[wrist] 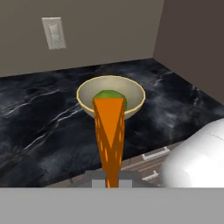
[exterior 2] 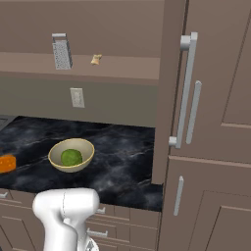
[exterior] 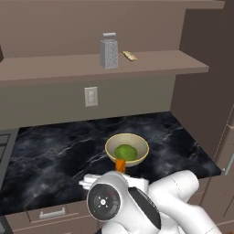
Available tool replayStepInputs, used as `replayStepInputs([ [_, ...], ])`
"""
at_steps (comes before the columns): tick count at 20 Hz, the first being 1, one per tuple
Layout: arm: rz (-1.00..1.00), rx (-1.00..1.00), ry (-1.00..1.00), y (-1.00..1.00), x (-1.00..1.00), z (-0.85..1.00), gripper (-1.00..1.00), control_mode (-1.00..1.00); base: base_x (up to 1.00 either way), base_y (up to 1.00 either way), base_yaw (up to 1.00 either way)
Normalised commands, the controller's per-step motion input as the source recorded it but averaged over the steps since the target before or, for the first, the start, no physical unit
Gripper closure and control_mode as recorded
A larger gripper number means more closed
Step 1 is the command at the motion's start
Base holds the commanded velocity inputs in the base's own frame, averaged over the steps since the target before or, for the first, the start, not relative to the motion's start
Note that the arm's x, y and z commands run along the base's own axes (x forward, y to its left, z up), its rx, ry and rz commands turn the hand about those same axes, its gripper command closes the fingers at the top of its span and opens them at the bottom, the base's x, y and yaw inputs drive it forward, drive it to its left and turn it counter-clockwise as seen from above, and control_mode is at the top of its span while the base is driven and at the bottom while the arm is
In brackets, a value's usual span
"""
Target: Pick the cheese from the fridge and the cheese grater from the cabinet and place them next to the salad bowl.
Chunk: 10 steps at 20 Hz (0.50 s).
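**Cheese held in front of the salad bowl**

Black marble table [exterior: 55,155] with white veins, running left to right under a long flat brown shelf board of the cabinet [exterior: 151,64]. Plain grey-brown back wall behind, carrying a white outlet plate [exterior: 91,96]. Off to the right, a tall dark brown panelled column [exterior 2: 206,98] with long grey bar handles.

On the shelf from left to right: cheese grater [exterior: 109,53], upright, grey metal, tapering upward with a loop handle on top; just beside it a small tan scrap [exterior: 130,55], apart from the grater.

On the table: salad bowl [exterior: 127,149], round, cream-coloured, smooth, holding a green mound of salad.

Cheese [wrist: 109,127], an orange wedge with lighter holes on its sides, clamped between the closed fingers [wrist: 112,180] at its narrow end, wide end pointing away toward the bowl. Held above the front edge of the table, on the near side of the bowl; seen along the hand, overlapping the bowl's near rim, contact with the bowl impossible to tell. Orange also visible just in front of the bowl in the left base view, above the white arm.
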Motion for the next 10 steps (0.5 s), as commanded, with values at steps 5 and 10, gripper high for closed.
replayStepInputs([
  [5,0.00,0.01,0.00,0.00,0.03,-0.40,1.00,-1.00,0.00,0.00,0.00],
  [10,0.00,0.00,0.00,0.00,0.07,-0.30,1.00,-1.00,0.00,0.00,0.00],
])
